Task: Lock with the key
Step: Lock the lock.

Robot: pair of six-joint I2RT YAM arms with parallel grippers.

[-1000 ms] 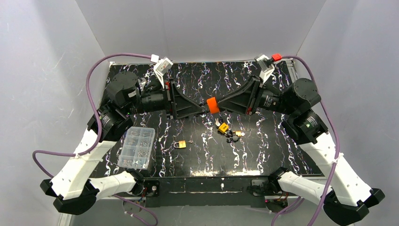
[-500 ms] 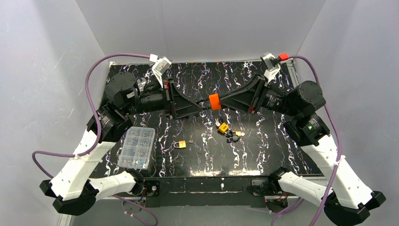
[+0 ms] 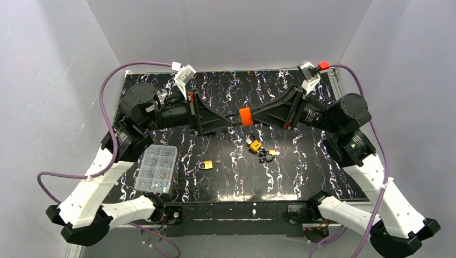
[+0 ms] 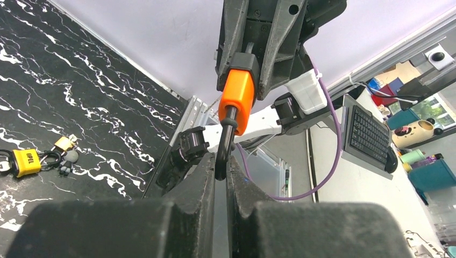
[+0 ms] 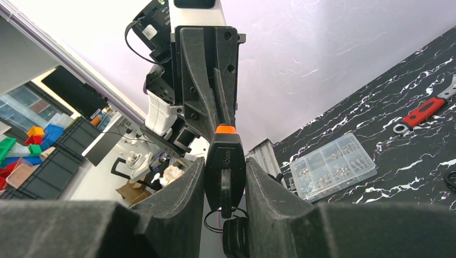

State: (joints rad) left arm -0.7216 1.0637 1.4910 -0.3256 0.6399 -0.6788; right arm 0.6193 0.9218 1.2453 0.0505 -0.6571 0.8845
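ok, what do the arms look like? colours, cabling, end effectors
Matching pair: left arm and right arm have white links and black joint housings. The left end effector and right end effector are black, wedge-shaped. A purple cable runs along each; white camera mount at each wrist.

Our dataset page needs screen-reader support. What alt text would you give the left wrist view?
The left tool pinches the black shackle of an orange padlock, whose far end the right tool clamps. A yellow padlock lies on the black marbled table at left.
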